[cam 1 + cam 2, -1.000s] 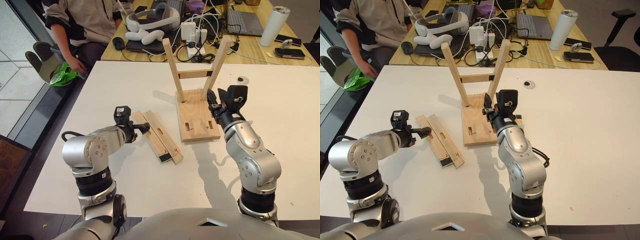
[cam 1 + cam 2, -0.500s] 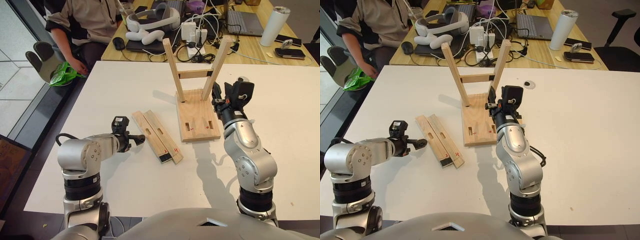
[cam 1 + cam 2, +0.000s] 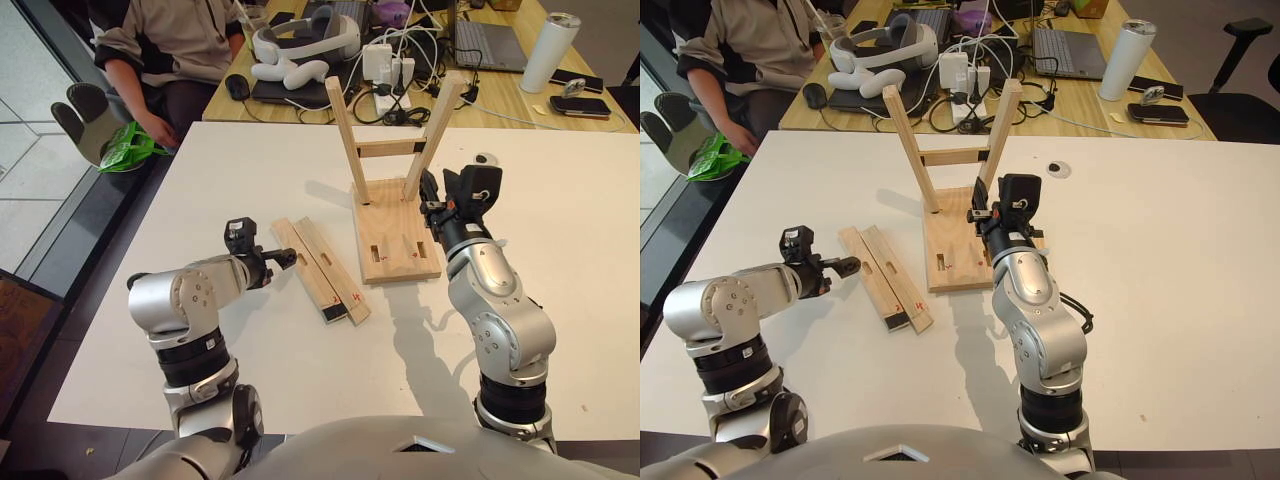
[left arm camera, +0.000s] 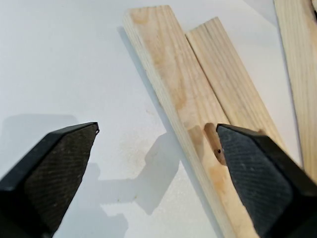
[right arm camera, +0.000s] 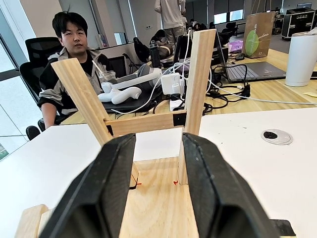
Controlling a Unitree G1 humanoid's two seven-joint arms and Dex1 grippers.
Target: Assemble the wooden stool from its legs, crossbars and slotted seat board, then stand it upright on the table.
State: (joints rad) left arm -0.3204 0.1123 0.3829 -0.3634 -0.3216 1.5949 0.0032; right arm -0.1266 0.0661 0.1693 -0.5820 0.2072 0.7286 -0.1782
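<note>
Two legs (image 3: 322, 270) beside left end effector (image 3: 284, 258)

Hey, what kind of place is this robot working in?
Likely an office or lab: behind the white table stands a wooden desk with a laptop, a VR headset and tangled chargers.

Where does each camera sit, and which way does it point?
Left eye: on the head, looking forward and down over the white table; both arms show, left pincer by the loose planks, right pincer by the seat board.
Right eye: beside it, same scene.
Left wrist: on the left arm, facing the loose planks through its open pincer.
Right wrist: on the right arm, facing the standing legs through its pincer.
Shared: eyes and left wrist, the loose planks; eyes and right wrist, the standing legs.
</note>
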